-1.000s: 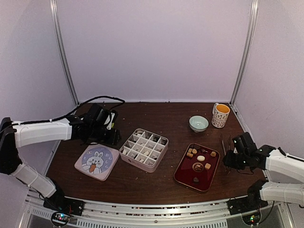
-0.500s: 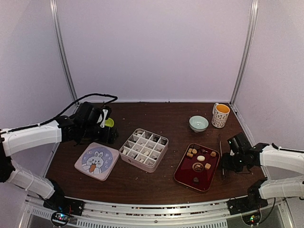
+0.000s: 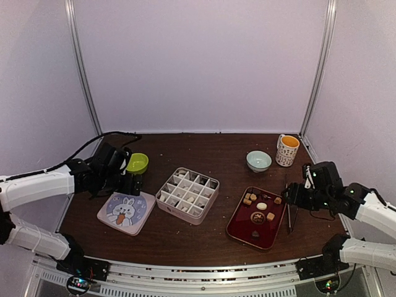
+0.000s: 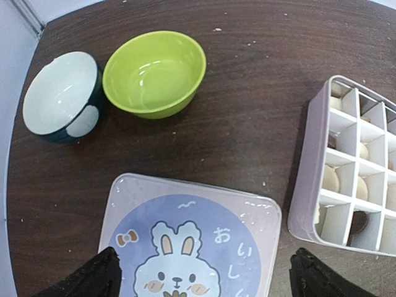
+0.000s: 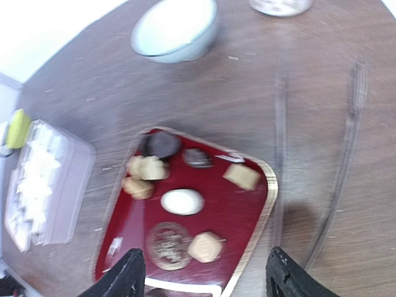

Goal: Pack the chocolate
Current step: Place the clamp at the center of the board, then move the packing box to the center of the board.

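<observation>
Chocolate [image 5: 182, 202] on red tray [image 5: 241, 210]: small, probably light, brittle, slick. Pinch each gently across its sides. Left fingers [image 4: 93, 277] spread wide, empty; right fingers [image 5: 286, 272] apart, empty.

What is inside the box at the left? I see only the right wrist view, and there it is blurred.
Observer: Some cells of the box hold chocolate; others look empty.
Operator: Is a lid in sight?
Observer: Yes. A lid with a rabbit picture lies flat just left of the box.
Operator: Does the left tool hold anything?
Observer: No. The left tool is open above the lid, with nothing between its fingers.
</observation>
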Robot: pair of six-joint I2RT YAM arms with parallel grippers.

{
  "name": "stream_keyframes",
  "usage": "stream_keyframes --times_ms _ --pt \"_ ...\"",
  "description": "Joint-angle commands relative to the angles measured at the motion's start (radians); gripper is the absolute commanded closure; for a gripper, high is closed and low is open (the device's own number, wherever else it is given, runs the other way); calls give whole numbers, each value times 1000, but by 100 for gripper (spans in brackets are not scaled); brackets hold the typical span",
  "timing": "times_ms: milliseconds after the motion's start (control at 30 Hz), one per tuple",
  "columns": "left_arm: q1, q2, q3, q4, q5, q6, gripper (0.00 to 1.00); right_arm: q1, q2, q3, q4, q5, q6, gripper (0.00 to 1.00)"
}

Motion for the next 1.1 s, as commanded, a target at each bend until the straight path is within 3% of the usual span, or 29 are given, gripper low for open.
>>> stream_keyframes --times_ms 0,133,367,533,800,1067 --pt "56 -53 -43 1 -48 -43 2 127 -21 61 28 1 79 34" --pt "161 -99 -87 13 24 -42 2 282 70 114 102 17 115 34" --pt "352 -193 -183 94 209 -55 2 517 377 231 354 -27 141 35" --pt "380 -237 -232 184 375 -30 4 672 623 402 431 -34 142 36" --pt "380 -241 -224 135 371 -33 4 763 936 632 468 -103 106 38" --pt "380 -229 -225 124 371 -45 4 768 1122 778 402 -16 23 48"
